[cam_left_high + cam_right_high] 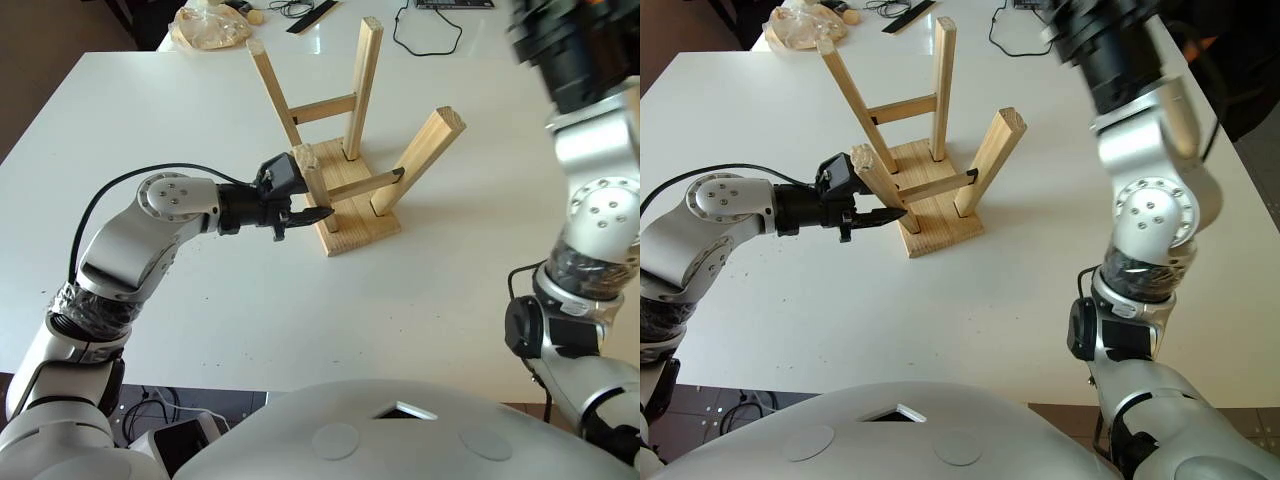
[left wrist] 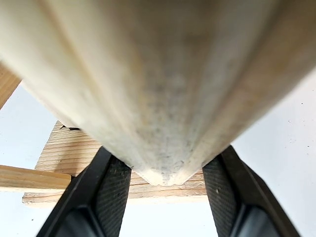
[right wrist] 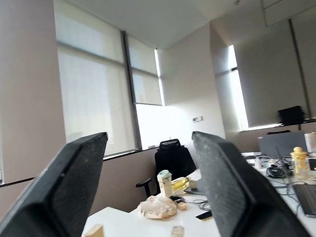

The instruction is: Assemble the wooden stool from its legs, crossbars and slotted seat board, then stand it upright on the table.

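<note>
The wooden stool lies upside down on the white table, its slotted seat board (image 1: 360, 228) flat and its legs pointing up. A crossbar (image 1: 322, 108) joins the two far legs; another crossbar (image 1: 362, 185) runs from the near left leg (image 1: 312, 185) to the tilted right leg (image 1: 420, 158). My left gripper (image 1: 312, 213) is shut on the near left leg just above the board; the leg (image 2: 158, 84) sits between both fingers (image 2: 111, 192). My right gripper (image 3: 148, 187) is raised high above the table's right side, open and holding nothing.
A crumpled plastic bag (image 1: 210, 27) and black cables (image 1: 425, 40) lie on the table beyond the stool. My right forearm (image 1: 600, 200) stands upright at the right edge. Bare white tabletop (image 1: 420, 300) spreads in front of the stool.
</note>
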Controlling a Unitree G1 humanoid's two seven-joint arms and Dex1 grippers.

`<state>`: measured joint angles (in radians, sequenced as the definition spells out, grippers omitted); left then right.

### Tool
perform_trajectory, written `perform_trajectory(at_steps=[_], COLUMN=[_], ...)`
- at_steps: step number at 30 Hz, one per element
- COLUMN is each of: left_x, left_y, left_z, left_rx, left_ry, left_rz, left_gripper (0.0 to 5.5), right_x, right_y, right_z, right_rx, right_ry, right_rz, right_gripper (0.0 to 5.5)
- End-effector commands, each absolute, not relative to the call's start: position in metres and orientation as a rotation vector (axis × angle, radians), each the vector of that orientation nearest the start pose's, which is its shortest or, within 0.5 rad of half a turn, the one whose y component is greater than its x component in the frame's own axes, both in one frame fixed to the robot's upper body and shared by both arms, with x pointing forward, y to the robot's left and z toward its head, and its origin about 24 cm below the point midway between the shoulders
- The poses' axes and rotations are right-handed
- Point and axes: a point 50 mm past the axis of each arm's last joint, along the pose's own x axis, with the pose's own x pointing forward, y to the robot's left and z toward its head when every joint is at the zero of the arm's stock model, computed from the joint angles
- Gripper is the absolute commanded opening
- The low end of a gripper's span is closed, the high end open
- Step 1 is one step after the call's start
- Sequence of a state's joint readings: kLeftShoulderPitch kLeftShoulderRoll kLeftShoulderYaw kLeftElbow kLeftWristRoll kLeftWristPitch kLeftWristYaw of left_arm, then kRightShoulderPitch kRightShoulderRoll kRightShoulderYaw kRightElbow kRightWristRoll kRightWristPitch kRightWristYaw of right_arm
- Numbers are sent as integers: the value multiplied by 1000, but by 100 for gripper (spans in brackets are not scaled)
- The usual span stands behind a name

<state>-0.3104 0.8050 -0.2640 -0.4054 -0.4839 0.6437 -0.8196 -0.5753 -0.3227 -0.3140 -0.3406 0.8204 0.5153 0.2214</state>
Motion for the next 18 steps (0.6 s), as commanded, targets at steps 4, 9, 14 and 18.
perform_trajectory(at_steps=[4,9,14,18], left_x=[231,227,206,195], left_y=[148,141,128,112], left_z=[108,114,115,122], left_rx=[239,241,193,100], left_ry=[514,484,447,370], left_rz=[-1162,-1184,-1318,-1382], left_gripper=[241,323,340,340], right_x=[305,302,296,286], right_y=[-223,-221,-225,-236], right_z=[203,165,121,98], right_rx=[39,-190,-451,-535], right_ry=[-336,-209,11,153], right_rz=[232,246,310,360], right_gripper=[317,317,317,317])
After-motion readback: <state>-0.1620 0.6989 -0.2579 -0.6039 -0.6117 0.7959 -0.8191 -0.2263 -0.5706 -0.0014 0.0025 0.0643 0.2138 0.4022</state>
